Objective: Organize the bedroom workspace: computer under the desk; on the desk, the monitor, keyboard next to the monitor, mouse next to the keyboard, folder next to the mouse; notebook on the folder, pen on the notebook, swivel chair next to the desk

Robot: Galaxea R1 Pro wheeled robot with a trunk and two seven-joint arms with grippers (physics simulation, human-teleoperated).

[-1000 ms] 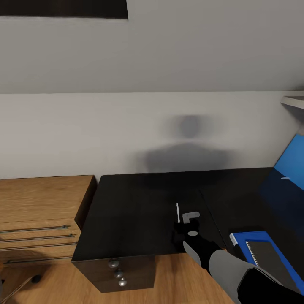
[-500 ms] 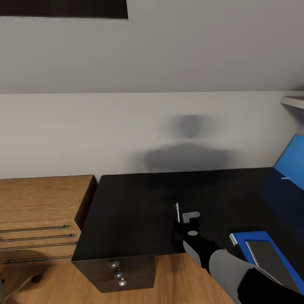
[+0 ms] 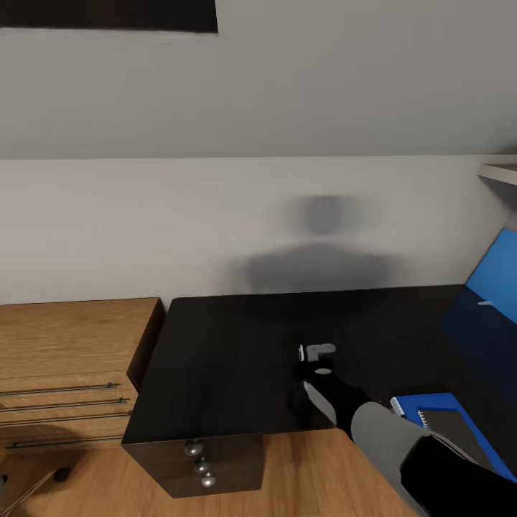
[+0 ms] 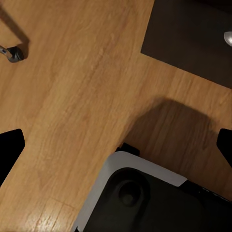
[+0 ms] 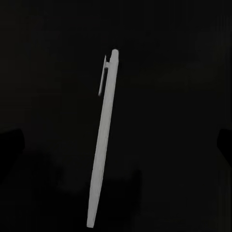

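A slim white pen lies flat on the glossy black desk. In the right wrist view it rests between the two dark fingertips of my right gripper, which stands open just above it. In the head view the right gripper hovers over the desk's middle, with the pen's end showing at its left side. The blue folder lies at the desk's near right, the grey notebook on top of it. My left gripper hangs open above the wood floor.
Low oak drawers stand left of the desk. A dark drawer front with round knobs sits under the desk's near edge. A bright blue tilted panel rises at the far right, beneath a white shelf. A castor rests on the floor.
My right gripper has moved forward across the desk, away from me, and now covers most of the pen in the head view. The folder and notebook have stayed put.
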